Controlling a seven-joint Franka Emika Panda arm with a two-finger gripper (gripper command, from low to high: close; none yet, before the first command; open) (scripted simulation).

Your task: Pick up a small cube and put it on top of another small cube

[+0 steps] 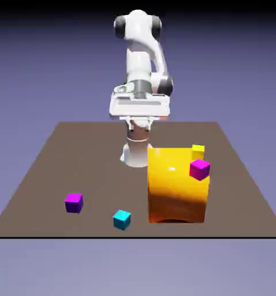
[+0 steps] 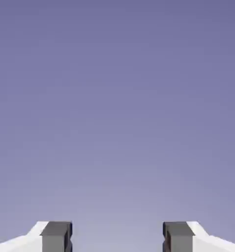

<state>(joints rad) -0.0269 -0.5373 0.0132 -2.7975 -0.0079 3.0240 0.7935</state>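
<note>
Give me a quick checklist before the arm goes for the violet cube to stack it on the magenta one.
1. Gripper open and empty: ok.
2. Violet cube free on the table, nothing touching it: ok.
3. Magenta cube top bare: ok.
4. What the magenta cube rests on beside the large orange block: cannot tell.
5. Cyan cube clear of the violet cube: ok.
6. Hand view shows the target: not ok, only backdrop.

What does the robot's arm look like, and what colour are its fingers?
The arm is glossy white and rounded, with dark grey rings at its joints. Its hand is a wide, flat white block. The gripper has two small square fingertips, dark grey, on white mounts. No cables or markings show.
</note>
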